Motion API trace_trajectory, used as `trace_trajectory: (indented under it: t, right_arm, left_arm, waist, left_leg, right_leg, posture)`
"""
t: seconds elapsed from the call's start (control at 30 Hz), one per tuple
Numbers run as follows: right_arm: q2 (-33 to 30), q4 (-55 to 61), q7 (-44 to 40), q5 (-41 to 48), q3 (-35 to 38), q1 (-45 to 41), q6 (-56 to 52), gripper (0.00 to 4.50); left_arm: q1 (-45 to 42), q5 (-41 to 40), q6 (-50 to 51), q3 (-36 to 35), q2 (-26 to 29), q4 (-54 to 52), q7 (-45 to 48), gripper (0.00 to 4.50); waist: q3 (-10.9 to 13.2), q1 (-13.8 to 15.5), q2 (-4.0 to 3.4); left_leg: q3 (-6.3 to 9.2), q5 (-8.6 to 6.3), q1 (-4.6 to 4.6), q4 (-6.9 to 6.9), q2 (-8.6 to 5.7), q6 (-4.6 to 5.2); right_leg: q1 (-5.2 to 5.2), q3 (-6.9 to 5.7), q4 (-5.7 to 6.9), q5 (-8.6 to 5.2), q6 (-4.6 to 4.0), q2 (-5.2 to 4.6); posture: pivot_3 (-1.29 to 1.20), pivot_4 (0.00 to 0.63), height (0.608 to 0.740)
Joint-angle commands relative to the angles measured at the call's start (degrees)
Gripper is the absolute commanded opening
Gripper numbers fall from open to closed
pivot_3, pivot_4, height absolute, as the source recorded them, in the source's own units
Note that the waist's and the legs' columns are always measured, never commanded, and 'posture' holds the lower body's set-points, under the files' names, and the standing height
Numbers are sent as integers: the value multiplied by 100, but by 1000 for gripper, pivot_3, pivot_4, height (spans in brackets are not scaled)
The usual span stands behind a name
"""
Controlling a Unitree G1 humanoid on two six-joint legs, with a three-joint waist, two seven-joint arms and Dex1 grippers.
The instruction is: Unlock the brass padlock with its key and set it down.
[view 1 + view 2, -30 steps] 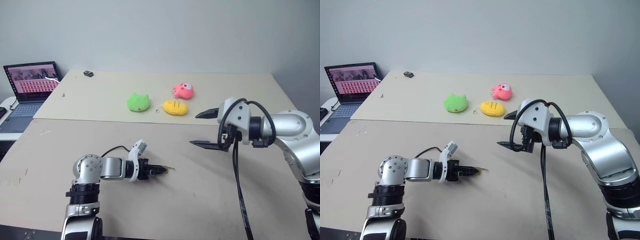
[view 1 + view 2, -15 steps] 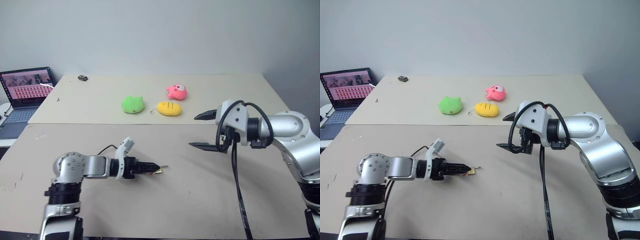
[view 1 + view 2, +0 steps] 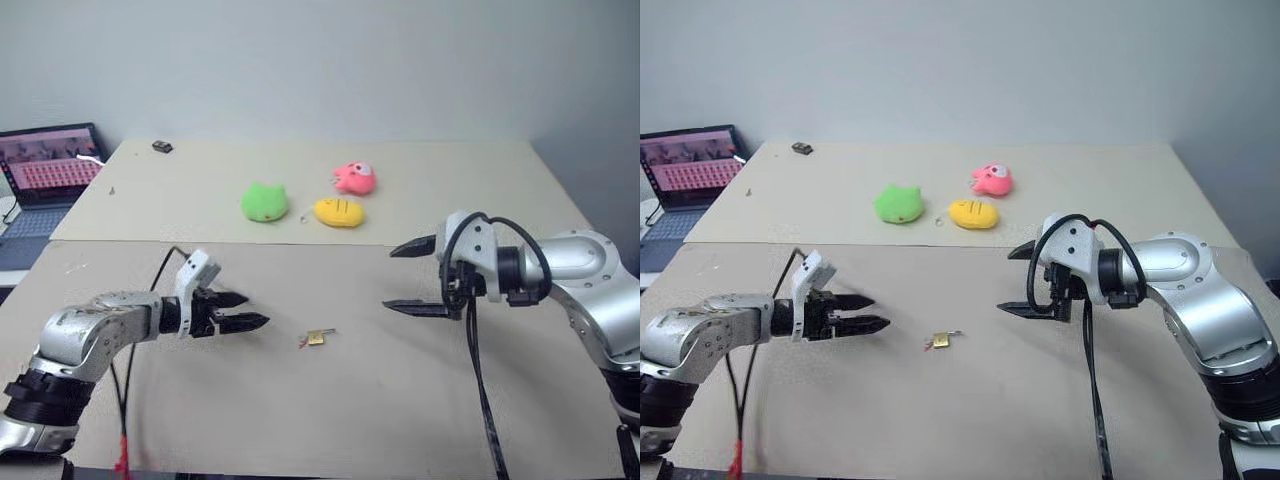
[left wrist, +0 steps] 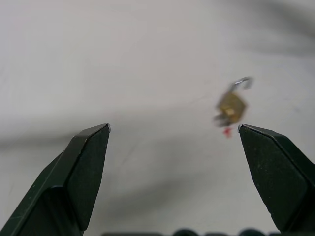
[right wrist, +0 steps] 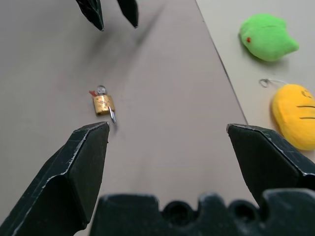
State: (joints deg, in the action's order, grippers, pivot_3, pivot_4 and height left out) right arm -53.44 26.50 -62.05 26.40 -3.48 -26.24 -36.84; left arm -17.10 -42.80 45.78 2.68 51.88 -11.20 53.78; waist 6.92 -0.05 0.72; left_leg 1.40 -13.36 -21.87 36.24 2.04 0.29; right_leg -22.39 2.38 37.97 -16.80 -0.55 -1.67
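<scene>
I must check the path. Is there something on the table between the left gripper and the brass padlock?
No. In the left eye view, only bare table lies between the open left gripper and the brass padlock.

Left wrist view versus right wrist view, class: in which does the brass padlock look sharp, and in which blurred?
Left wrist view: the brass padlock is soft and blurred on the table. Right wrist view: it is sharper, shackle visible, with the left pincer casting a faint shadow nearby.
</scene>
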Motion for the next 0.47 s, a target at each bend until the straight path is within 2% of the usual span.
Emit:
trace_trajectory:
  t: [0.03, 0.17, 0.27, 0.43, 0.47]
  right_arm:
    - [38, -22, -53, 491, 446, 96, -223, 4500]
    - [45, -11, 41, 687, 578, 198, -395, 4500]
    - [34, 36, 186, 821, 727, 295, -531, 4500]
    - [32, 19, 294, 824, 705, 325, -560, 4500]
    - [38, 15, 314, 826, 691, 328, -555, 4500]
  left_arm:
    - [-116, 70, -417, -424, 176, -417, 401, 4453]
    - [-170, -252, -238, -816, 261, -746, 568, 4453]
    - [-344, -650, 69, -1181, 276, -942, 444, 4453]
    - [-604, -766, 238, -1324, 130, -981, 143, 4453]
    - [-632, -776, 248, -1325, 132, -971, 146, 4453]
  waist:
    - [-4, 43, -10]
    - [-2, 73, -14]
    - [0, 69, -15]
    - [5, 56, -26]
    - [5, 56, -26]
  left_leg:
    - [-2, -12, -8, 8, -6, 20]
    - [0, -65, -33, 51, -13, 110]
    - [1, -69, -36, 56, -12, 118]
    - [-4, -70, -17, 58, -11, 118]
    - [-3, -69, -14, 58, -8, 118]
  right_leg:
    - [0, 4, 0, 0, 2, -7]
    - [8, 1, -12, 3, 17, -15]
    - [10, 0, -24, 1, 20, -13]
    - [21, 3, -39, -8, 30, 4]
    - [21, 2, -36, -23, 57, 11]
  posture:
    - [0, 150, 657]
    - [0, 150, 657]
    - [0, 150, 657]
    - [0, 150, 657]
    - [0, 150, 657]
